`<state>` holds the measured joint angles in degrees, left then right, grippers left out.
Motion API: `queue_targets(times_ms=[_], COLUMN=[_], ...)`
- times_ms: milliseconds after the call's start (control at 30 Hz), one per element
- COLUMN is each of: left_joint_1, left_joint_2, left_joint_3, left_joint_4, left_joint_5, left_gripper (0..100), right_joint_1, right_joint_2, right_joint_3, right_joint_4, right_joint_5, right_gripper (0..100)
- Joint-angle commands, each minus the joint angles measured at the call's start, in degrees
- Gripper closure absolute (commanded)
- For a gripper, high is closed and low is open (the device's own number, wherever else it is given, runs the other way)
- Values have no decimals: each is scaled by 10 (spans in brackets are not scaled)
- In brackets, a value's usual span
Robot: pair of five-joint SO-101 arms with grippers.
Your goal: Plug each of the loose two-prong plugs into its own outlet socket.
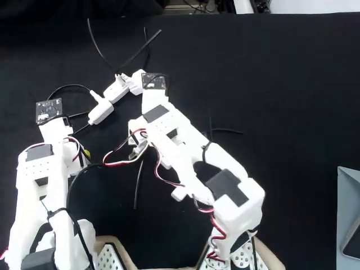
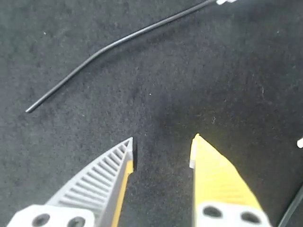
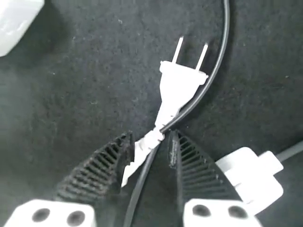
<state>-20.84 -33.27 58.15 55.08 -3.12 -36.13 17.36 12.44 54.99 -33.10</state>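
A white two-prong plug point(image 3: 182, 82) lies flat on the black cloth, prongs pointing away from my right gripper point(image 3: 149, 144). A black cable point(image 3: 208, 80) crosses over its body. The right gripper is open, and its dark fingers point(image 3: 106, 168) straddle the plug's thin tail and that cable. In the high view the right arm point(image 1: 185, 146) leans over two white outlet sockets point(image 1: 101, 111) point(image 1: 119, 88). My left gripper point(image 2: 163, 151) is open over bare cloth, one finger point(image 2: 111, 172) grey and the other yellow, with nothing between them. The left arm point(image 1: 42, 163) stands at the left.
Thin black cables point(image 1: 126, 59) trail across the cloth beyond the sockets; one point(image 2: 118, 45) runs past the left gripper. A white block point(image 3: 14, 19) and another white connector point(image 3: 253, 175) lie beside the right gripper. A grey bin point(image 1: 349, 208) stands at the right edge.
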Motion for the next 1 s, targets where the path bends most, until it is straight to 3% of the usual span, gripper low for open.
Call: queue_targets(times_ms=[0, 200, 333, 533, 767, 967], left_joint_1=[-7, -7, -7, -7, -7, -7], left_joint_2=[-10, -9, -9, -14, -14, -14], left_joint_3=[-2, -2, -1, 10, 11, 11], left_joint_4=[-7, -7, -5, -8, -9, -9], left_joint_5=[3, 3, 3, 2, 2, 2], left_gripper=[801, 801, 801, 801, 801, 801], right_joint_1=[-7, -7, -2, 10, 45, 163], right_joint_2=[6, 34, 44, -16, -152, -219], right_joint_3=[-28, -31, -49, -62, -59, -58], right_joint_4=[-5, -9, -5, 51, 143, 247], right_joint_5=[-8, -5, 1, 18, 114, 284], right_gripper=[864, 871, 984, 986, 986, 985])
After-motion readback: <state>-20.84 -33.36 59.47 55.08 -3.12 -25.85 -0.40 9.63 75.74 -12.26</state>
